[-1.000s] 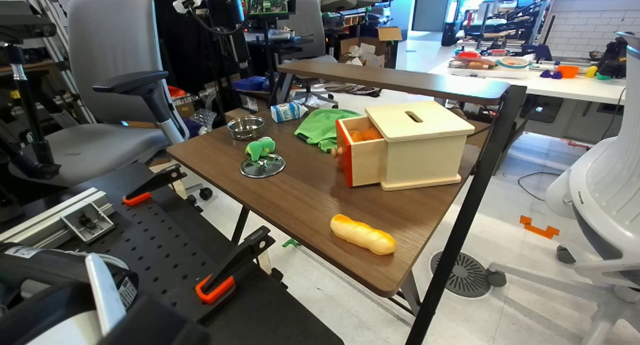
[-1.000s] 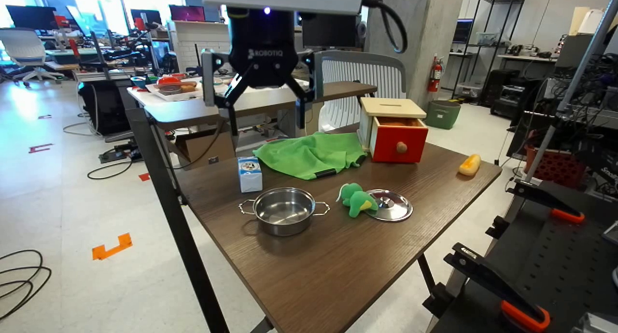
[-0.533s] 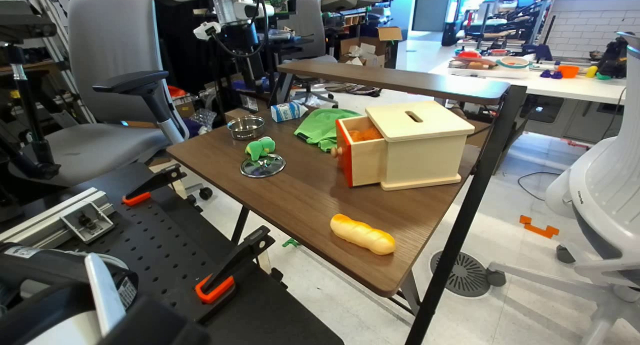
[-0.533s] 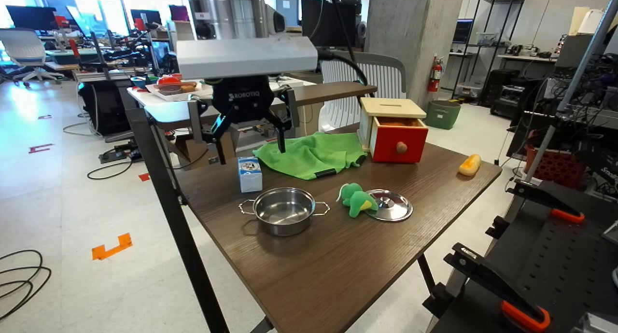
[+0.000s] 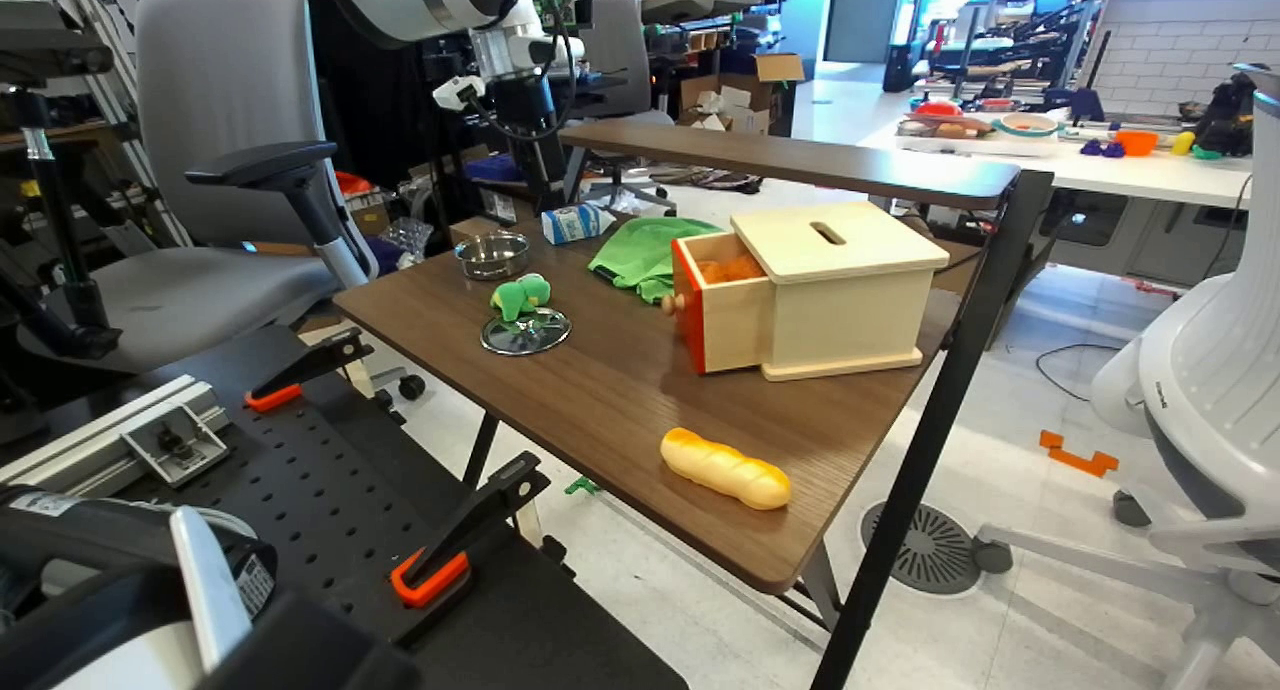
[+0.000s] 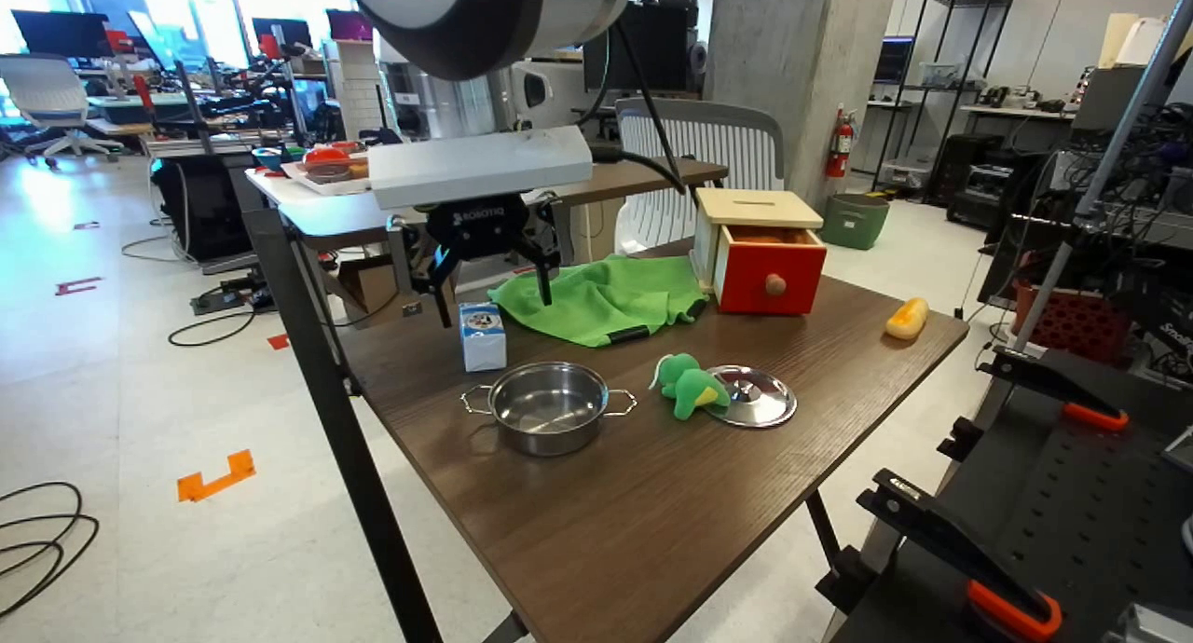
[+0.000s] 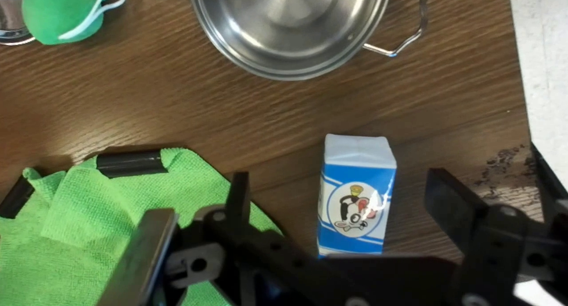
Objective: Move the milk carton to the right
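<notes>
- Gripper point(image 6: 496, 312) spread above table point(image 6: 606, 540); wrist view: carton point(image 7: 358, 199) between fingers point(image 7: 239, 195).
- Carton lies near pot point(image 6: 557, 438) and green cloth point(image 6: 601, 298).
- Drawer point(image 6: 766, 266) partly out of box point(image 5: 850, 310).

three cams, same table point(image 6: 606, 568)
both exterior views look from different ends, wrist view faces down near the carton point(image 7: 355, 195)
</notes>
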Robot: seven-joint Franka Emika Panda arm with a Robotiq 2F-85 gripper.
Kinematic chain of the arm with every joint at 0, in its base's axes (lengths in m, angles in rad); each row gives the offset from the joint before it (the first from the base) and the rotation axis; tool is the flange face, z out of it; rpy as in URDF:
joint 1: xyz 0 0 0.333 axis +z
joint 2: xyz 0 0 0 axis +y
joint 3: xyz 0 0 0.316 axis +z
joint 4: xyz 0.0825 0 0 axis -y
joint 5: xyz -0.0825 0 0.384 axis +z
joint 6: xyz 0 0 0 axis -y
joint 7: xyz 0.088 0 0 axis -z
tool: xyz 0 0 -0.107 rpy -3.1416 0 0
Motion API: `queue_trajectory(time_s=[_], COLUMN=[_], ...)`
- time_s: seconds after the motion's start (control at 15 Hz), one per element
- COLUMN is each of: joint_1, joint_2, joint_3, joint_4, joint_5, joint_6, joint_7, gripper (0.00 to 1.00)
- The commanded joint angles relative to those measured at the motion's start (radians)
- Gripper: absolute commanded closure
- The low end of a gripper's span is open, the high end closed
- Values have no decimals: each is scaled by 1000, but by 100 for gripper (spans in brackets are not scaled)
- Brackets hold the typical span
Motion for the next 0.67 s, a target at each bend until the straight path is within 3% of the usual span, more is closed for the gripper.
queue_trajectory(time_s=[0.0, 0.53, 0.6], joint_1=[27, 39, 41], joint_2=[68, 151, 159], joint_3=[-32, -52, -53], joint_4=[95, 198, 208], joint_5=[-5, 1, -1], joint_6=[-48, -87, -96], joint_7=[21, 62, 64], gripper=[0, 0, 20])
